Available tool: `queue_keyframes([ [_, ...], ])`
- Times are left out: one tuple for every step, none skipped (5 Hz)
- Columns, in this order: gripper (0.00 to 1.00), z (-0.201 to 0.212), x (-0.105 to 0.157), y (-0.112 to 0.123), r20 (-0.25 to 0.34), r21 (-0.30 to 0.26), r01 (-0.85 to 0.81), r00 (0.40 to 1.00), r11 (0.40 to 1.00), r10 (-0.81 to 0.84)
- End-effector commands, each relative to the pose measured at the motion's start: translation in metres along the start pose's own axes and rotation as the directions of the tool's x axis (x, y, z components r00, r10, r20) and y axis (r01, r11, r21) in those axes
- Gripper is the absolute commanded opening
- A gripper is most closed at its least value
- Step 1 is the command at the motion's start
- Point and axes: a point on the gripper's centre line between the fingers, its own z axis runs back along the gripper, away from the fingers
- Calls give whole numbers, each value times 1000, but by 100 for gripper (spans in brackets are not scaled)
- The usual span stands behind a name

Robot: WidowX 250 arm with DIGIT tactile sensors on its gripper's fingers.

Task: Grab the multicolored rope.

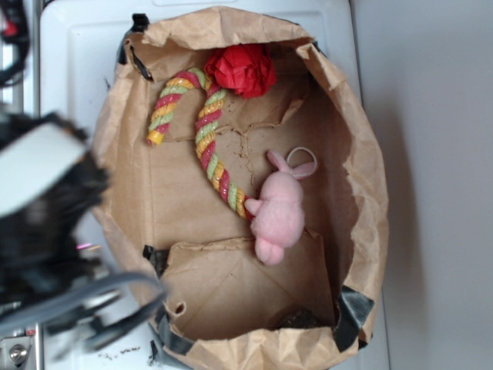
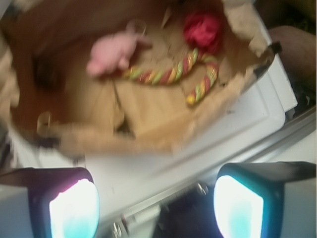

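Nearest your lens: the gripper (image 2: pixel 156 206), both pads (image 2: pixel 74 210) glowing pale at the bottom of the wrist view, spread wide apart, nothing between them. On the exterior view you see the arm (image 1: pixel 46 223) as a dark blur at the left edge, outside the bag.

Largest item: brown paper bag (image 1: pixel 362 154), lying opened out on a white surface (image 1: pixel 77 62), its crumpled walls rolled down around the contents.

Inside, the multicolored rope (image 1: pixel 206 127), cane-shaped, red, yellow and light green twist. You find its hook at the far end of the bag, the long shaft running diagonally toward the middle. It lies flat on the bag floor, well apart from the gripper.

Pink plush bunny (image 1: pixel 277 208) lies just at the rope's lower end, apparently touching it.

Red ball-like wad (image 1: pixel 243 69) sits beside the rope's curved top, against the bag wall.

Wrist view is blurred; finer detail unreadable.
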Motion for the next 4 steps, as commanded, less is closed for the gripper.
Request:
queue_keyframes([
  [100,-26,32,-4,121,-55,-187,974,981,192],
  [100,-38,40,-4,162,-45,-229,959,972,233],
  [100,-44,24,16,150,-54,-282,946,958,287],
  [100,-51,21,19,169,-55,-310,934,949,315],
])
